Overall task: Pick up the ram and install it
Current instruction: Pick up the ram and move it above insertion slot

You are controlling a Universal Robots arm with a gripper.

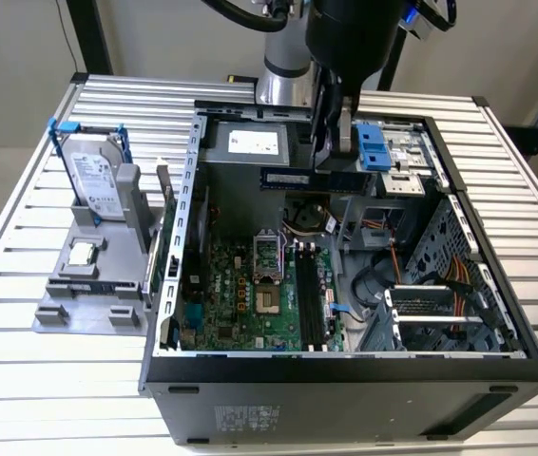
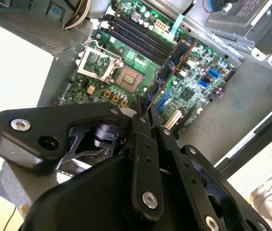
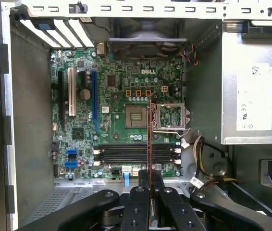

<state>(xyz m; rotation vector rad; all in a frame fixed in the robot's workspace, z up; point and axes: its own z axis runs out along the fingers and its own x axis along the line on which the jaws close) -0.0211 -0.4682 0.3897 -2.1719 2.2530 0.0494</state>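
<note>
Ram: picked up, not yet installed. Closest to the lens in both wrist views, the gripper pinches the ram by its flat faces. The ram shows edge-on there, as a thin strip reaching out past the fingertips.

Beyond it lies the green board, with the socket and four dark slots that have white latches at their ends. All four slots look empty, and the ram touches none of them.

In the exterior view, the dark front wall of the case crosses the lower frame, with the board at centre behind it. In the upper centre the ram hangs level in the gripper, well above the board and over the far part of the case, just in front of the power supply. Its long side appears to run crosswise to the slots.

At the exterior view's left, outside the case, a drive stands in a blue bracket.

Status, as judged: the pick-up is done. Bringing the ram in line with a slot and seating it are not yet done.
</note>
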